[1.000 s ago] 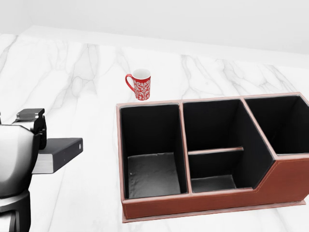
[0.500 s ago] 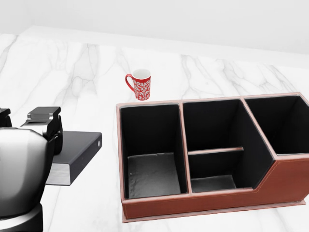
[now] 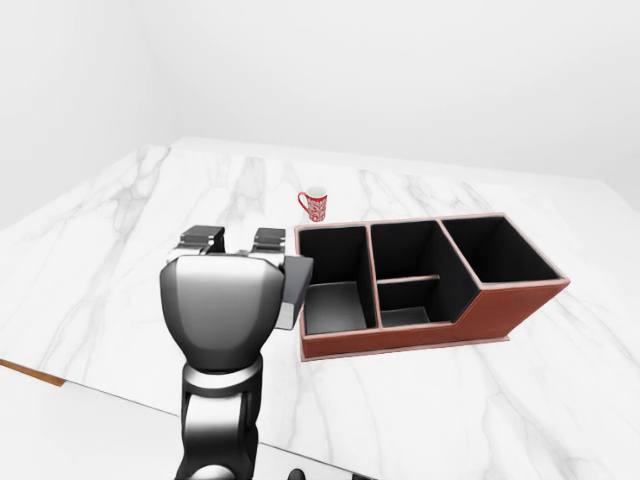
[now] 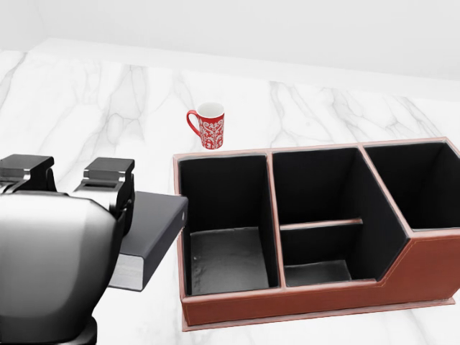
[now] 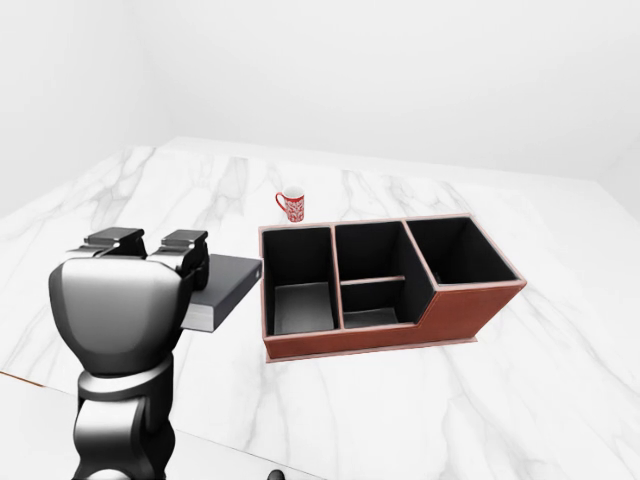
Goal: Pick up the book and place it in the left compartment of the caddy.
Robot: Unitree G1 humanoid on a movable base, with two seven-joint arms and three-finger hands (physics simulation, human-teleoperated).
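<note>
Gripping the dark book (image 4: 149,228) flat above the marble table (image 4: 93,100), the left hand (image 4: 79,188) holds it close to the caddy (image 4: 316,305) wall; a red mug (image 4: 210,125) stands at twelve o'clock.

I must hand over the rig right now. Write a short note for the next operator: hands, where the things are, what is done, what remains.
Left hand: shut on the book, held flat above the table, its end right at the caddy's left wall in the head view.
Right hand: not in view.
Caddy: on the table, left compartment with nothing in it.
Red mug: on the table past the caddy, not part of the job.
Done: book picked up and brought to the caddy.
Left: carry it over the left compartment, probably tilt it to fit, lower it, release.
</note>
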